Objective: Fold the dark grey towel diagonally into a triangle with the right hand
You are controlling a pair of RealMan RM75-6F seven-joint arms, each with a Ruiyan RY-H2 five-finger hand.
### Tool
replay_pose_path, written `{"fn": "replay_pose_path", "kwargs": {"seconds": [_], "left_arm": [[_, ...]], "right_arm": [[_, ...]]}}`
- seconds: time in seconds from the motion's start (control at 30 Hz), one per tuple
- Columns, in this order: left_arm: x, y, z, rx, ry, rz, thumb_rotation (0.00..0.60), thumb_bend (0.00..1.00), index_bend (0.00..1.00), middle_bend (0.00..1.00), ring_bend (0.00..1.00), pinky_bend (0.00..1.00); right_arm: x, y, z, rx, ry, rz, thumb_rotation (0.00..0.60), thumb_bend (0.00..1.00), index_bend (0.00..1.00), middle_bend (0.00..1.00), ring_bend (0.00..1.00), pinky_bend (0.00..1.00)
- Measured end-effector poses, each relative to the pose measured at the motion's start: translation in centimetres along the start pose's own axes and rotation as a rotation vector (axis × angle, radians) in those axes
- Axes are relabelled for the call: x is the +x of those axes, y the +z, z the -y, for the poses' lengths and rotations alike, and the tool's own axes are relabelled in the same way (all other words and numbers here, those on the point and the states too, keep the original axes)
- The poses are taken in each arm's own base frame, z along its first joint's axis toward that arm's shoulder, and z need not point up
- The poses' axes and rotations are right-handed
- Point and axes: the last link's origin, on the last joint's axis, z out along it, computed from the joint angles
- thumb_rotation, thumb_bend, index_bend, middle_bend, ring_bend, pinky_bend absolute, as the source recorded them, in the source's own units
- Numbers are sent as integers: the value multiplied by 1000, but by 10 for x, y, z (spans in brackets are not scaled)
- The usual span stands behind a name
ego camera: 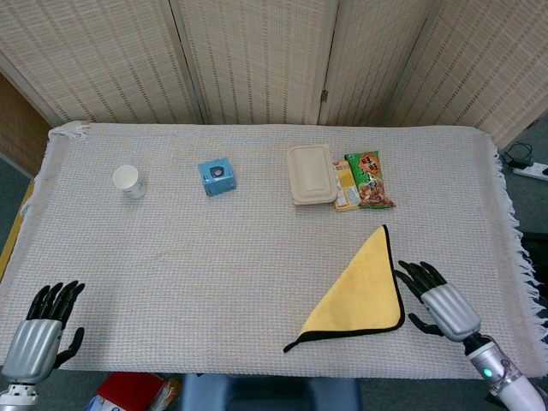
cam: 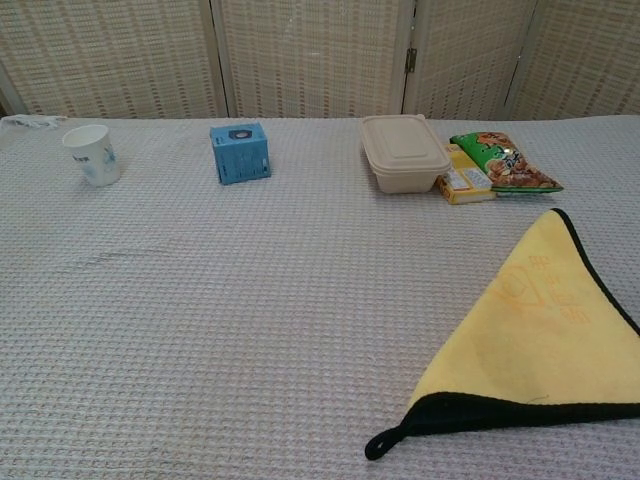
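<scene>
The towel [ego camera: 364, 289] lies flat on the table as a triangle, yellow side up with a dark grey border; its loop sticks out at the near left corner. The chest view shows the same towel [cam: 535, 335] at the right edge. My right hand [ego camera: 439, 302] hovers just right of the towel, fingers spread, holding nothing and apart from the cloth. My left hand [ego camera: 38, 332] hovers at the near left corner of the table, fingers extended and empty. Neither hand appears in the chest view.
A white paper cup [ego camera: 128, 181], a blue box [ego camera: 217, 176], a beige lidded container [ego camera: 312, 174] and snack packets [ego camera: 368, 180] stand along the far side. A woven cloth [ego camera: 214, 274] covers the table. Folding screens stand behind.
</scene>
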Motion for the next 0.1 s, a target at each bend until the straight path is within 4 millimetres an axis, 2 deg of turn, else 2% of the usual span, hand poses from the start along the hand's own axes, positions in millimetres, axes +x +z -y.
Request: {"fn": "replay_pose_path", "kwargs": {"seconds": [0.1], "left_arm": [[-1,0,-1,0,3,7,600,541,36,102,0,0]], "right_arm": [[22,-24,4,-57,10,-97,600,430,0,0,0,0]]}}
